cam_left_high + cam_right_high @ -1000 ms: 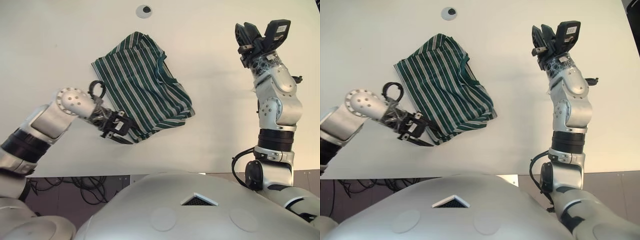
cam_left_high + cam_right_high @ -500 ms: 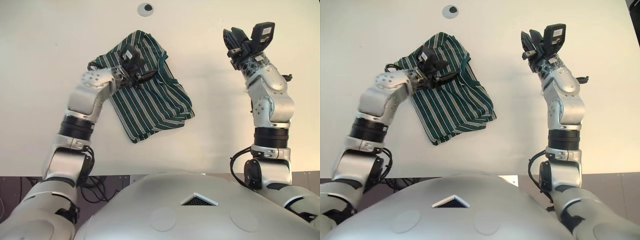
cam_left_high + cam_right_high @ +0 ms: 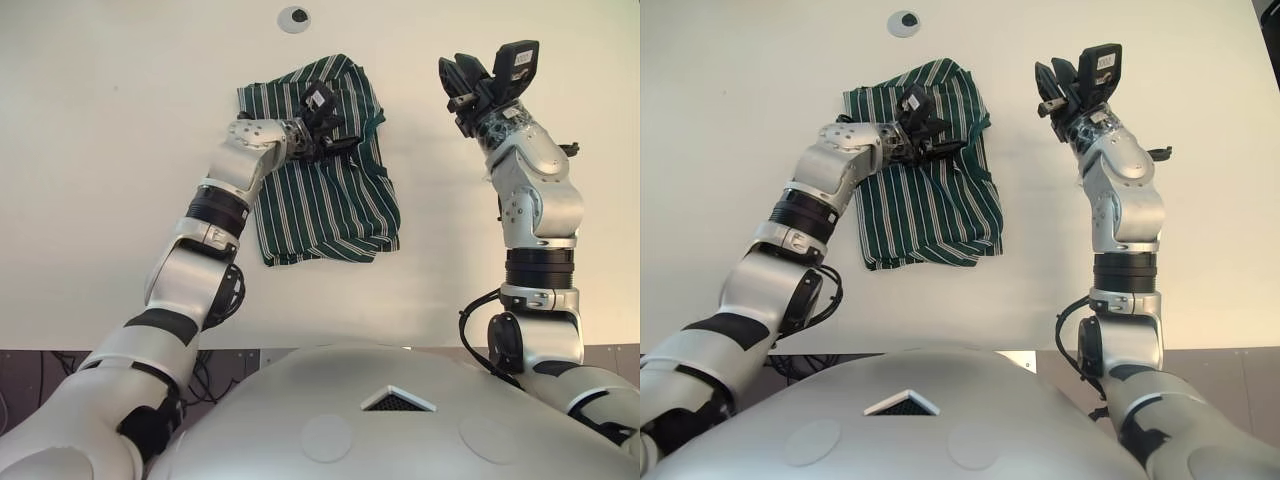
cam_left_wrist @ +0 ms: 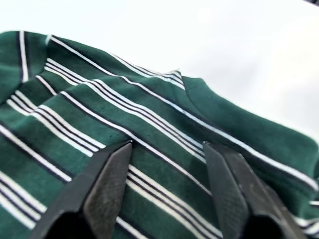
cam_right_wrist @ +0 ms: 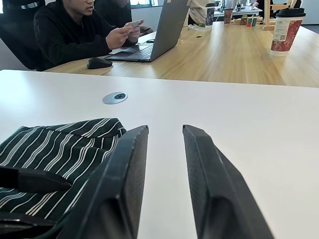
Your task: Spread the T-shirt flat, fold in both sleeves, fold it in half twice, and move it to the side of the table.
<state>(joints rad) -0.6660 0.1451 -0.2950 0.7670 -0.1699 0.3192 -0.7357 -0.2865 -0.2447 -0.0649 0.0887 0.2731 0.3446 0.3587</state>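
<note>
The green striped T-shirt (image 3: 320, 205) lies folded into a rumpled bundle on the white table (image 3: 110, 180), towards the far middle. My left gripper (image 3: 335, 143) rests on the shirt's far part near the collar. In the left wrist view its fingers (image 4: 107, 186) stand open, spread over the striped cloth (image 4: 149, 124) with the fabric under and between them. My right gripper (image 3: 483, 82) is held up above the table to the right of the shirt, open and empty; its two fingers (image 5: 124, 184) stand apart, with the shirt's edge (image 5: 60, 149) beside them.
A round cable grommet (image 3: 293, 17) sits in the table beyond the shirt. The table's near edge (image 3: 100, 350) runs in front of me, with cables hanging below it. Beyond the far side stands a wooden table (image 5: 239, 55) with a laptop and a cup.
My left arm has swung from the shirt's near corner up to its far part. The shirt has turned and shifted to the right and away. My right gripper has drifted slightly left.
</note>
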